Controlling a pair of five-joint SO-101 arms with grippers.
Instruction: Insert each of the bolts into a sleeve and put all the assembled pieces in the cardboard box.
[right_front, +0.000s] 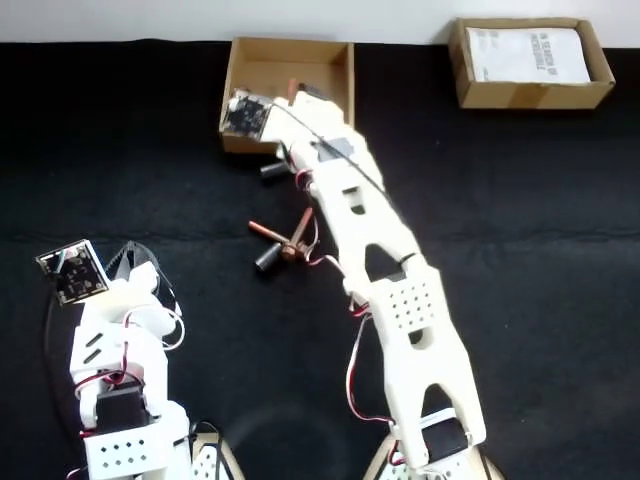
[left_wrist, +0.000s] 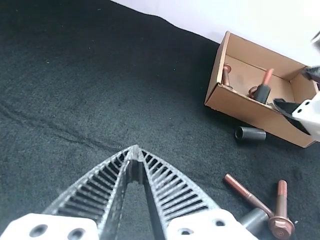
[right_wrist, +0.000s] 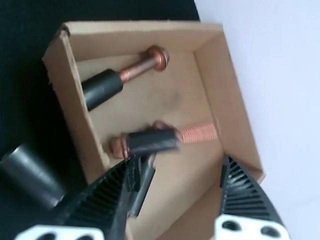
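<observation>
My right gripper (right_wrist: 180, 165) hangs open over the cardboard box (right_wrist: 227, 100), nothing between its fingers. Three assembled pieces lie inside: one bolt in its black sleeve (right_wrist: 102, 88) by a side wall, and two more, crossing each other, near my fingertips. In the high view the right arm stretches to this box (right_front: 250, 75). Outside it lie a loose sleeve (right_front: 272, 170), two copper bolts (right_front: 268, 230) (right_front: 300, 232) and another sleeve (right_front: 266, 260). My left gripper (left_wrist: 135, 151) is shut and holds nothing, raised over the black mat at the near left (right_front: 130, 262).
A second cardboard box (right_front: 530, 95) holding a printed sheet stands at the back right. The black mat (right_front: 520, 230) covers the table. In the left wrist view the loose bolts (left_wrist: 247, 192) and a sleeve (left_wrist: 250, 133) lie between my left gripper and the box (left_wrist: 240, 107).
</observation>
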